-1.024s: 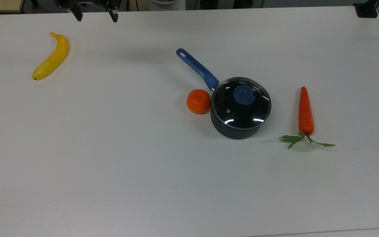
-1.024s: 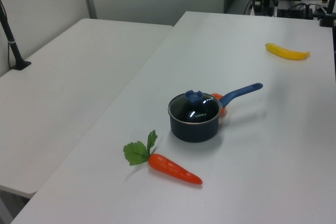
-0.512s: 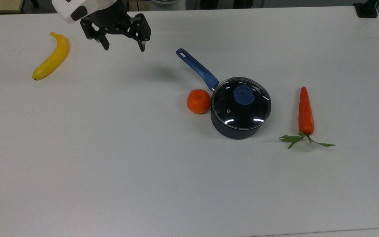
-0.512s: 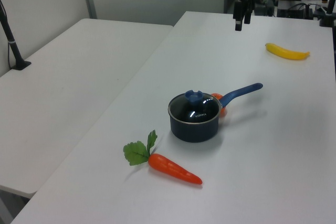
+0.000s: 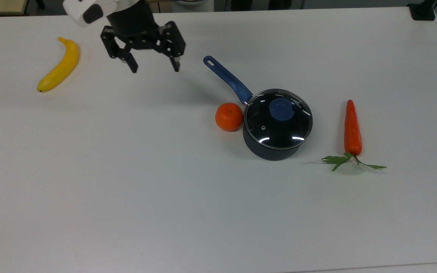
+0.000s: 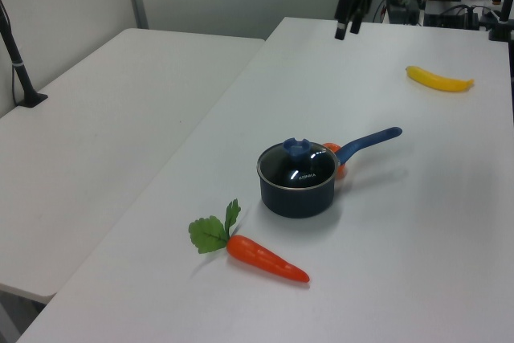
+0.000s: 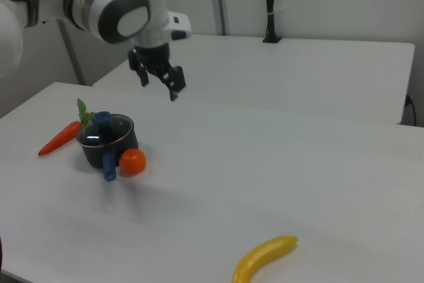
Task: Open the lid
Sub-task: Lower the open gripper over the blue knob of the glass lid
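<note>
The lid (image 5: pixel 275 123) is a clear glass disc with a metal rim and a blue knob (image 5: pixel 282 110). It sits closed on a dark saucepan (image 5: pixel 271 151) whose long blue handle (image 5: pixel 228 79) points to the top view's upper left. The lid (image 6: pixel 298 166) and saucepan (image 6: pixel 295 197) also appear mid-table in the left view, and the lid (image 7: pixel 105 129) at the right view's left. My gripper (image 5: pixel 155 69) hangs open and empty above the table, well left of the handle's end in the top view. It is far behind the pot in the left view (image 6: pixel 347 32) and above it in the right view (image 7: pixel 160 88).
An orange (image 5: pixel 229 116) touches the pot's left side in the top view. A carrot (image 5: pixel 352 129) with green leaves lies to the pot's right. A banana (image 5: pixel 59 65) lies at the far left, beside the gripper. A second white table (image 6: pixel 96 142) adjoins in the left view.
The gripper came in from the top view's upper edge, moving down and right toward the pot handle, staying open. The lid, pot and produce have not moved.
</note>
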Motion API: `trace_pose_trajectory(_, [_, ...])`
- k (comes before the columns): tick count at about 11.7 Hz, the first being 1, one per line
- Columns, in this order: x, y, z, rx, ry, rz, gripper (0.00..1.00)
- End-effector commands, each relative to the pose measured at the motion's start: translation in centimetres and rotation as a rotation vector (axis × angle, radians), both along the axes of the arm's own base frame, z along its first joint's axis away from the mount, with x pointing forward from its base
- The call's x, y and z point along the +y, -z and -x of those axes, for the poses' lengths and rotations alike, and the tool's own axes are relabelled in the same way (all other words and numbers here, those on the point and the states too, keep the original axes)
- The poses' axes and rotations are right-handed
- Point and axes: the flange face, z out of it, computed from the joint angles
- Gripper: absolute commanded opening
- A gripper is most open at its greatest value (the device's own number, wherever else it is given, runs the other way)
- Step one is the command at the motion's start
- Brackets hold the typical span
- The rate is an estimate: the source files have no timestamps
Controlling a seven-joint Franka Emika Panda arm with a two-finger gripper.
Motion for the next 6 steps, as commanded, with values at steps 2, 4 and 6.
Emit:
trace_pose_trajectory(2, [8.5, -1.8, -1.1, -0.06, -0.095, -0.039, 1.0])
trace_pose_trajectory(4, [12.3, -1.0, -2.0, -0.117, -0.086, -0.051, 1.0])
trace_pose_trajectory(6, [15.3, 0.7, -2.6, -0.125, -0.108, -0.045, 1.0])
